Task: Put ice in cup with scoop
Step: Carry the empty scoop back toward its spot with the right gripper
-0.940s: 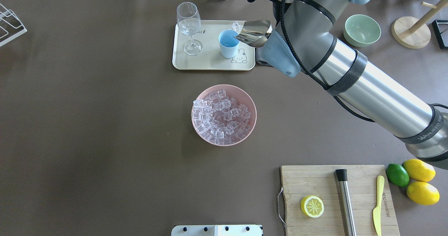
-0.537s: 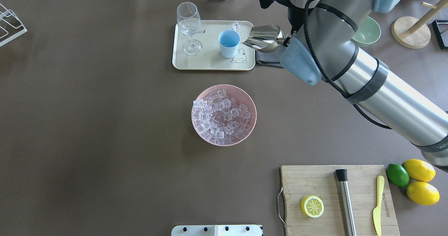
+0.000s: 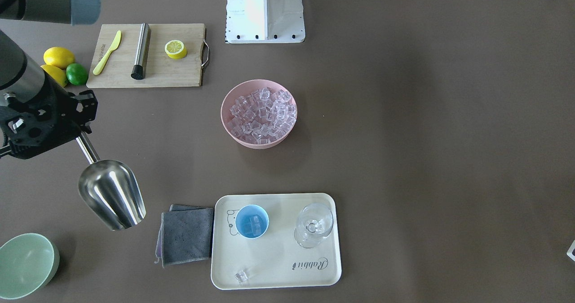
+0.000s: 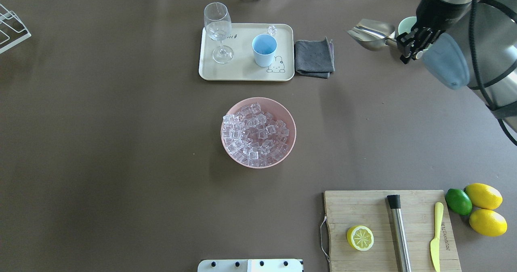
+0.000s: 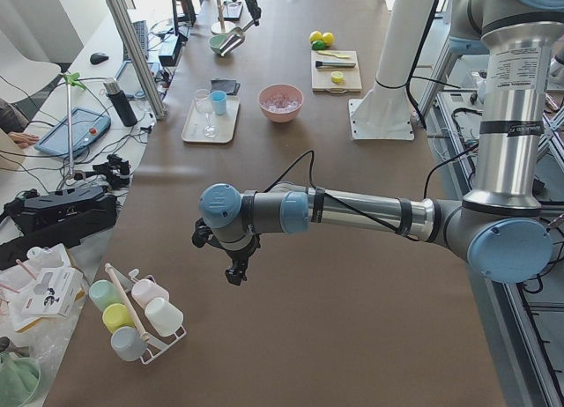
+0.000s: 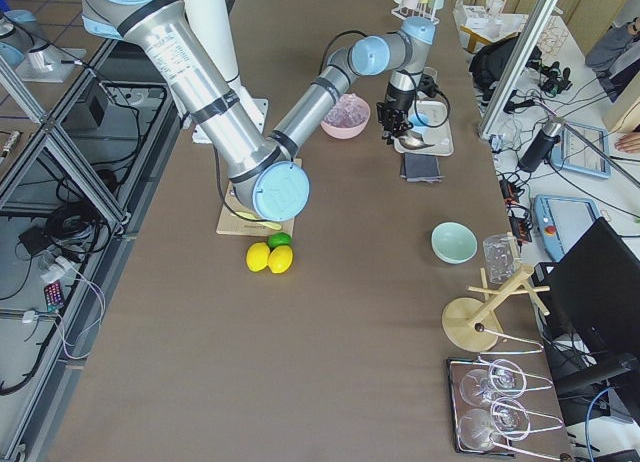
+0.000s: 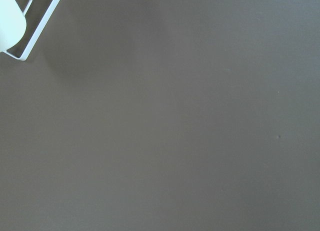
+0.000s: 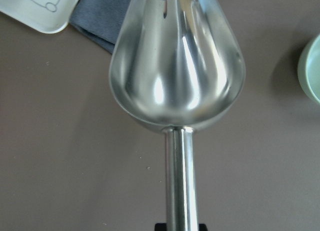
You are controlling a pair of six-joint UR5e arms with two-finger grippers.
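Hanging over the brown table (image 4: 121, 143) far on the left, the left gripper (image 5: 236, 270) is showing in only one side view, and it is wide open. Next, the small round light-blue cup (image 4: 264, 50) is standing on the cream tray (image 4: 242, 72). A few small clear ice cubes (image 3: 252, 224) are lying inside it, and one loose cube (image 4: 272, 30) is lying on the tray. Many more are sitting in the pink bowl (image 4: 294, 132).

Further right, past the grey cloth (image 4: 314, 58), the shiny steel scoop (image 4: 371, 34) is hanging empty in the air, well apart from the cup. The right gripper (image 4: 408, 46) is squeezing its short round handle.

The scoop is looking hard and smooth, so it is probably slippery, and the handle is looking like the best place to hold. The cubes are likely light and slidey, so a tipped scoop is risking spills.
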